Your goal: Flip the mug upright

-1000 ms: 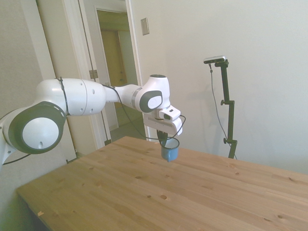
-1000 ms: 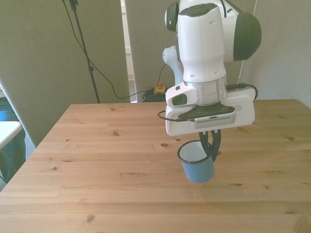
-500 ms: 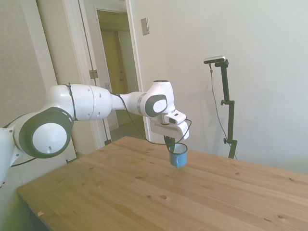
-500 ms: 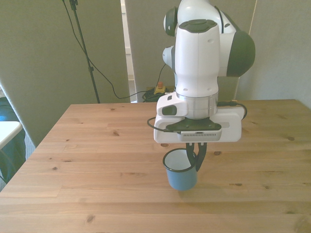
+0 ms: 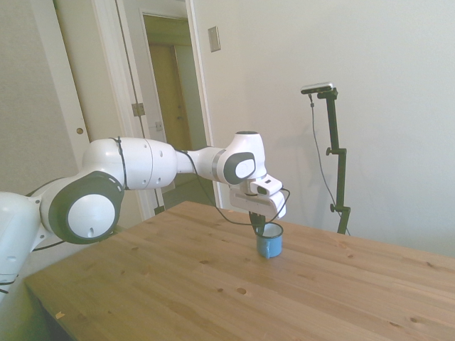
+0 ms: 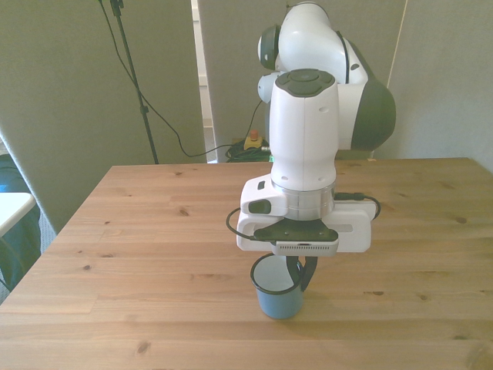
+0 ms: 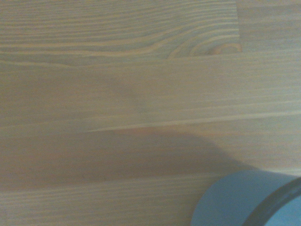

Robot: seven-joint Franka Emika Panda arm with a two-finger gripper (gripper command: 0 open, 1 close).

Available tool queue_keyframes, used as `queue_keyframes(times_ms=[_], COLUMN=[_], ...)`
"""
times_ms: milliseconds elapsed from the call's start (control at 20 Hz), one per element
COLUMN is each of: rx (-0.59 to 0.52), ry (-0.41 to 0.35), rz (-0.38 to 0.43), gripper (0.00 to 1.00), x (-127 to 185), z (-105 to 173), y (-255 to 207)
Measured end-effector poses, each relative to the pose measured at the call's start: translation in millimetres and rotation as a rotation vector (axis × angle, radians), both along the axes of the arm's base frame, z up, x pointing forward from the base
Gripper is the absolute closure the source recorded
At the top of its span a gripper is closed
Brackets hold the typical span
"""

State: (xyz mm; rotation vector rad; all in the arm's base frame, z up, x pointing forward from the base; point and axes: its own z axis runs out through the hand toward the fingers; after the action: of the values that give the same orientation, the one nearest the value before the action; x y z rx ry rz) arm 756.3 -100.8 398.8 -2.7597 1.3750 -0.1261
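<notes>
Mug [image 6: 278, 294] hangs straight under the gripper [image 6: 302, 271], mouth up, and that is the relation the next move turns on: the cup's long axis runs vertical, in line with the fingers coming down from above, so it only needs setting down and letting go. The fingers are closed on the rim wall at the front view's right side of the cup, one dark finger dipping inside the white interior and the other outside it, as best I can make out from across the table; the wrist body hides the top of the grip.

From the side view the mug [image 5: 269, 244] sits low over the wooden table [image 5: 213, 284], toward the far edge, near the middle of the table's length. Its base looks to be at the wood or just shy of it; the shadow below it meets the cup, but I would not swear to contact from here. The wrist view shows only a blurred curve of blue wall and dark rim [image 7: 244, 197] against the planks.

The cup points open end to the ceiling with no lean I can see. I cannot pick out the handle. By my reckoning the flip itself is done and release is what remains.
</notes>
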Motion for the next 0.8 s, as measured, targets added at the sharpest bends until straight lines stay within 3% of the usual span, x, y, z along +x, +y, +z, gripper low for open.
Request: queue_keyframes(times_ms=[550, 800], rx=[0.011, 0.024], ry=[-0.005, -0.031], rz=[0.002, -0.002], gripper=[0.00, 0.00], x=[1, -8], z=[12, 41], y=[0, -4])
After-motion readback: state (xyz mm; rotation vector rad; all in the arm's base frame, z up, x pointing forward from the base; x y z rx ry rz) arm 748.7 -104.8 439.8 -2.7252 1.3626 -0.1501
